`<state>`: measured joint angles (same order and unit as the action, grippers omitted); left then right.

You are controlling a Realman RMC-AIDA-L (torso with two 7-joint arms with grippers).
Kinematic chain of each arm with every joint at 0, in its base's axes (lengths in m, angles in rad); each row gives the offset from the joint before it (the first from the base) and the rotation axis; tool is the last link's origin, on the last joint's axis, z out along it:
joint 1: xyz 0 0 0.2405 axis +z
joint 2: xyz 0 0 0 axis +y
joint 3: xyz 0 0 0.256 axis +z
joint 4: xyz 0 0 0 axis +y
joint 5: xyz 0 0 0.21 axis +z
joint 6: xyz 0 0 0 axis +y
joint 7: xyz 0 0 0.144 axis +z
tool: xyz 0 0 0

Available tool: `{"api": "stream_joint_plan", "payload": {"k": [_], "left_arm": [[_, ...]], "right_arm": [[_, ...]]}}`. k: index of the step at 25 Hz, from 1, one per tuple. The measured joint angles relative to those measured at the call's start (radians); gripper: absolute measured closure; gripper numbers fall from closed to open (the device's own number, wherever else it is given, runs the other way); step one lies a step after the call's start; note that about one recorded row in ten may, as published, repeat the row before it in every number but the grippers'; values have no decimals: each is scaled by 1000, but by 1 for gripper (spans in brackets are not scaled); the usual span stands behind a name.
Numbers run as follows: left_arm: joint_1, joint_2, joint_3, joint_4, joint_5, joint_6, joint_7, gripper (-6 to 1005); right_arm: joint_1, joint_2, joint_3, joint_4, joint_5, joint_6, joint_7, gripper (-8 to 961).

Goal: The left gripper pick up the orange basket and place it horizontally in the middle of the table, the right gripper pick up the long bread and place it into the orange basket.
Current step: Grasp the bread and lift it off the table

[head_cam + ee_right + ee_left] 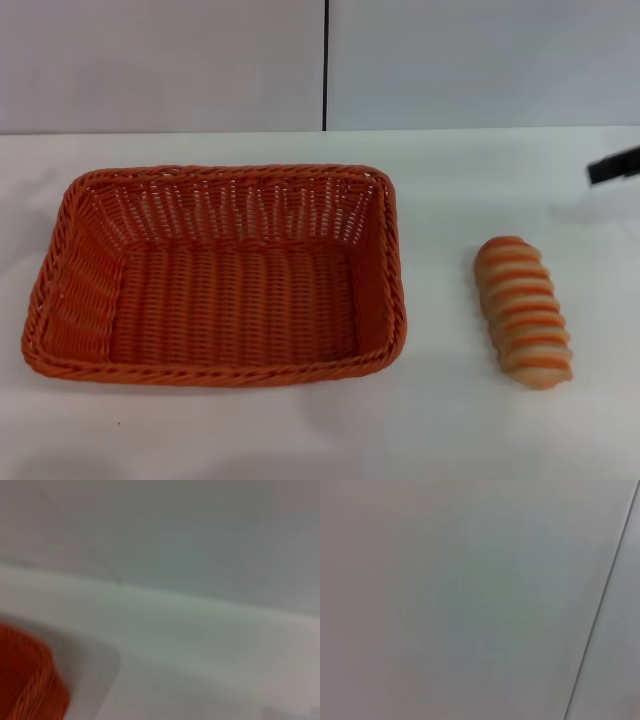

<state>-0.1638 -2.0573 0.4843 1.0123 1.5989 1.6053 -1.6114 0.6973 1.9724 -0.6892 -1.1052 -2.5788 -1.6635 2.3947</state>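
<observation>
**Basket centre-left, bread to its right, one claw at the far right edge**

From the head camera I see the basket [215, 275] sitting flat on the table [440, 420], long side running left to right, left of centre. Nothing lies inside it. The bread [523, 311] lies on the table to the right of the basket, apart from it, its length running near to far. A black tip that I take to be the right gripper [614, 165] pokes in at the far right edge, well beyond the bread and touching nothing I can see; I cannot tell how its jaws stand. The left gripper shows nowhere. My left wrist camera gives only the grey wall [470, 600] with a dark seam [602, 600]. The right wrist camera shows a blurred orange patch, probably the basket [27, 680].
</observation>
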Motion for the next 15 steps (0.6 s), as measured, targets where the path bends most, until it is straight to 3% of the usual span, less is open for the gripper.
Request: {"api": "stream_joint_plan", "payload": {"k": [5,11,15], "left_arm": [[1,1,-1,-50,0,13,49,258],[2,2,-1,-60,4,12,74,258],[2,2,-1,-60,4,12,83,259]], "right_arm": [[37,3,-105,90,-23,-12,24,373],[75,39,-190,113,-124,-8,33,373],[83,50,-226,114,-161,12,28,374]]}}
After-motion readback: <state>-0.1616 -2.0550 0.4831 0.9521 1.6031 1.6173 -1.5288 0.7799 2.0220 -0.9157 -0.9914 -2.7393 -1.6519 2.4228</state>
